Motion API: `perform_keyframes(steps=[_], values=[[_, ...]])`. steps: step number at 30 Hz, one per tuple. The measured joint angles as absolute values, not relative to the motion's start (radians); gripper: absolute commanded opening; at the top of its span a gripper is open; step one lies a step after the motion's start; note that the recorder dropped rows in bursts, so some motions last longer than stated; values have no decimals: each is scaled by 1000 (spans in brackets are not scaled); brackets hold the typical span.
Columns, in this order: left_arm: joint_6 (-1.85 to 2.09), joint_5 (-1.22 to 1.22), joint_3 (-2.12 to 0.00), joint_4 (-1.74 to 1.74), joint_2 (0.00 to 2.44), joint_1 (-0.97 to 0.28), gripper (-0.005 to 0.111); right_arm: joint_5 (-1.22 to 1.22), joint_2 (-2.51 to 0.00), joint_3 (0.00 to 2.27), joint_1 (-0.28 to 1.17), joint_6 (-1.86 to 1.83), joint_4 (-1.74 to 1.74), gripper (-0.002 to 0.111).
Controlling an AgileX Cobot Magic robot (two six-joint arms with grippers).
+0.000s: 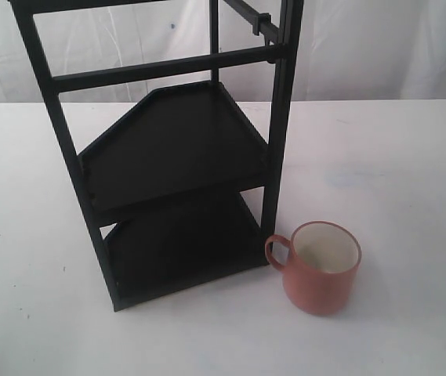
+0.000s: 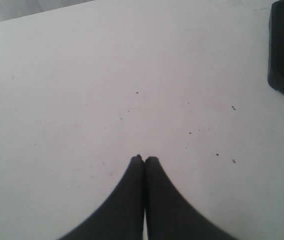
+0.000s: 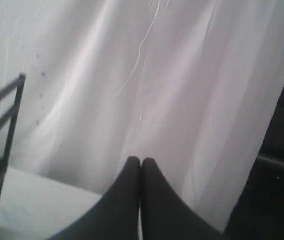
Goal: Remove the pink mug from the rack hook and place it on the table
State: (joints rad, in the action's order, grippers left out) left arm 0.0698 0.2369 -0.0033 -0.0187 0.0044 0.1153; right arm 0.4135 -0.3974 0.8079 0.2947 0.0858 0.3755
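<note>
The pink mug stood on the table beside the rack: done, we judged. Our left gripper and right gripper were pinched together, empty; nothing more needed.

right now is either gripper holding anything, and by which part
Nothing is held. The left gripper and right gripper are both shut and empty; the salmon-pink ceramic mug stands free on the white tabletop.

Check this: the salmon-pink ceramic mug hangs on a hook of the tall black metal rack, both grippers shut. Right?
No. The exterior view shows the salmon-pink ceramic mug standing on the white table beside the tall black metal rack. The left gripper and right gripper are shut.
</note>
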Motion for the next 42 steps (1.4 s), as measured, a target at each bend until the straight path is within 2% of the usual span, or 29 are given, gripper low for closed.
perform_keyframes(steps=[6,11,27,34,38,42], values=[[70,237,-3,-19,4,115,0,437,-462,677,301,235,498,0],[70,237,-3,-19,4,115,0,251,-440,584,301,405,491,0],[70,237,-3,-19,4,115,0,212,-382,573,302,446,470,0],[70,237,-3,-19,4,115,0,492,-187,572,52,446,413,0],[70,237,-3,-19,4,115,0,576,-42,572,0,446,435,0],[70,237,-3,-19,4,115,0,596,-5,572,-6,446,447,0]])
